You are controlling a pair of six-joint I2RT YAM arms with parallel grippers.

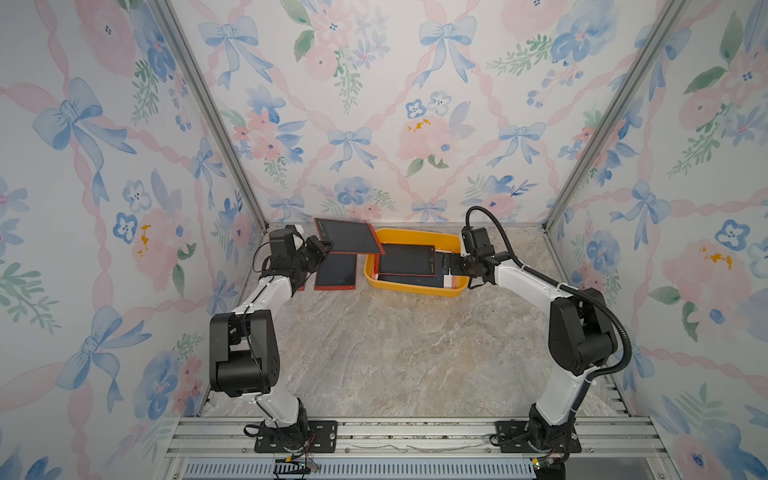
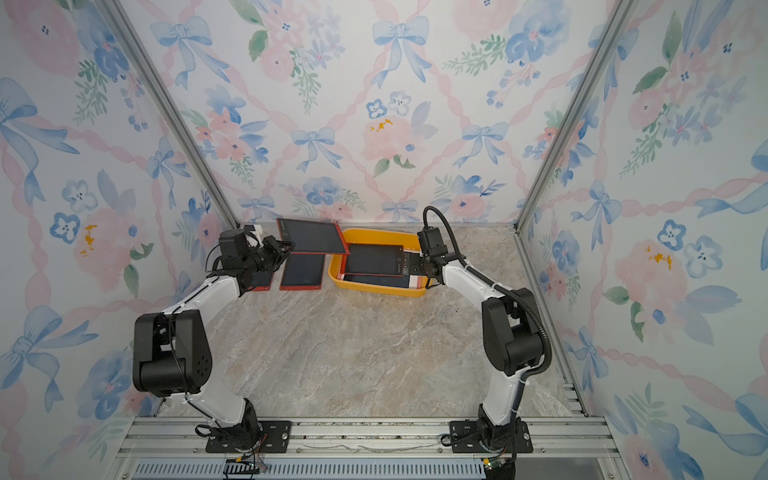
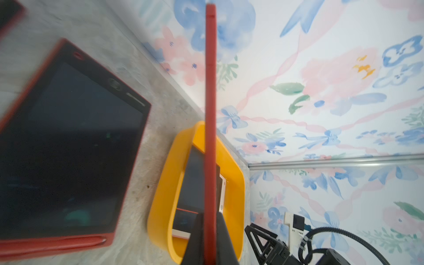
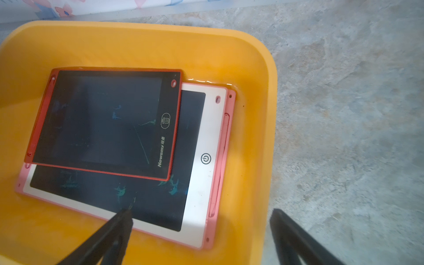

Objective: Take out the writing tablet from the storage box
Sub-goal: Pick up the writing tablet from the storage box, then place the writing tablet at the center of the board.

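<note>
Marble tabletop (image 1: 395, 353) | L fingers (image 3: 195, 249) pinch red tablet (image 1: 349, 237) | R fingers (image 4: 112, 236) apart

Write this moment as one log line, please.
left pincer: shut on red tablet, aloft | right pincer: open at storage box rim | in box: two stacked tablets

Floral bow wallpaper walls (image 1: 374, 104), aluminium corner posts (image 1: 208, 112), grey-beige marble-look tabletop (image 1: 395, 353).

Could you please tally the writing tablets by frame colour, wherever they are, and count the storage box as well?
Red-framed writing tablets: 4
Pink-and-white writing tablet: 1
Yellow storage box: 1
Total: 6
</note>
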